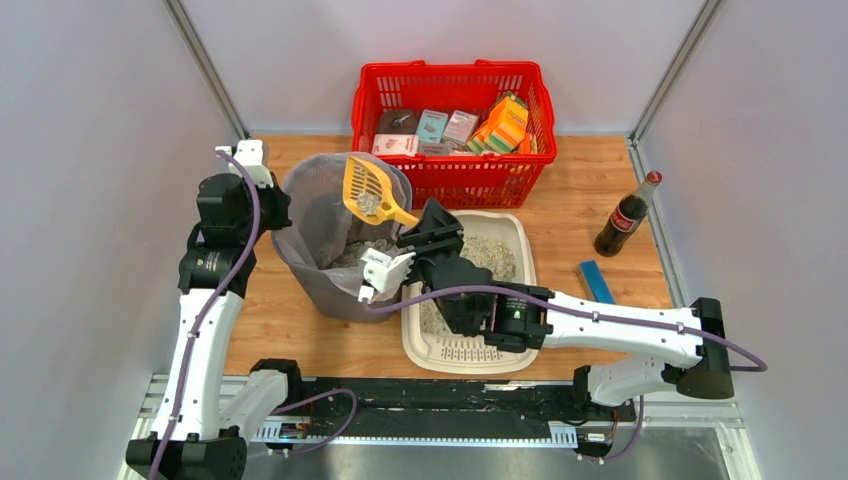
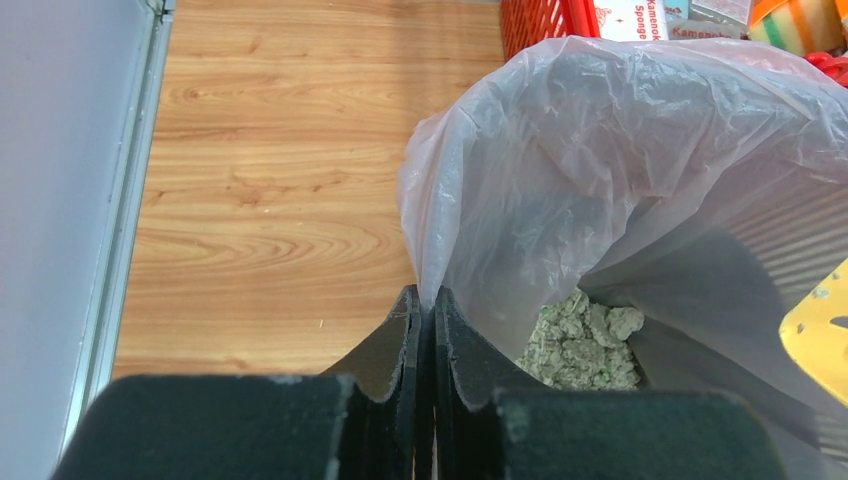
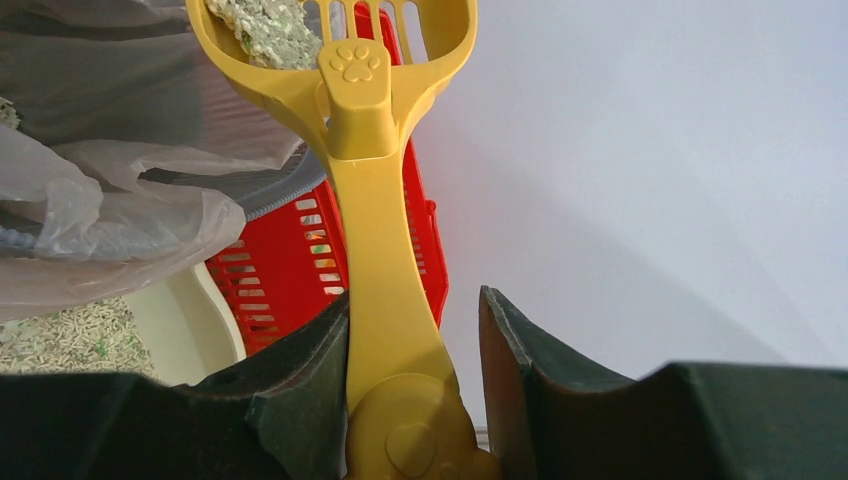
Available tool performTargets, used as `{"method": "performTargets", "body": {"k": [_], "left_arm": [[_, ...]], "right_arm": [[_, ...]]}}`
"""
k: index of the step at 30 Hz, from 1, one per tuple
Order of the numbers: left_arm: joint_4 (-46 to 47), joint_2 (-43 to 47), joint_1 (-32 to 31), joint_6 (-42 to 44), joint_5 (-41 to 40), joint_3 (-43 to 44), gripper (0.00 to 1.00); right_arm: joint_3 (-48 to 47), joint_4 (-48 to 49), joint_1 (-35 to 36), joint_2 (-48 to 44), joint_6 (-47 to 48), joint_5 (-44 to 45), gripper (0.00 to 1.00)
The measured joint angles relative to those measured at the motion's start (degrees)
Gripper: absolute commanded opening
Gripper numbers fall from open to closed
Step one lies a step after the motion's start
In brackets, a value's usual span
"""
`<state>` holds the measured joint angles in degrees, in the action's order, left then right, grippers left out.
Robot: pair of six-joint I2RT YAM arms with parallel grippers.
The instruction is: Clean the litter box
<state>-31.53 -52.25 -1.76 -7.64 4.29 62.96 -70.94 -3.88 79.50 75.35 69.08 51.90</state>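
The cream-white litter box lies at centre with grey-white granules and a slotted grate at its near end; its wall shows in the right wrist view. My right gripper is shut on the handle of a yellow slotted scoop. The scoop head holds litter clumps and hangs over the grey bin. My left gripper is shut on the rim of the bin's clear bag. Greenish clumps lie in the bag.
A red mesh basket with boxes and sponges stands behind the litter box. A cola bottle and a blue bar are at the right. Grey walls close in both sides and the back.
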Motion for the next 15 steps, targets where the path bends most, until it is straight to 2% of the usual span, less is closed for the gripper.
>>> {"method": "performTargets", "body": {"k": [15], "left_arm": [[0.22, -0.33, 0.02, 0.0, 0.22, 0.11, 0.0]], "right_arm": [[6.38, 0.11, 4.81, 1.84, 0.7, -0.33, 0.0]]}}
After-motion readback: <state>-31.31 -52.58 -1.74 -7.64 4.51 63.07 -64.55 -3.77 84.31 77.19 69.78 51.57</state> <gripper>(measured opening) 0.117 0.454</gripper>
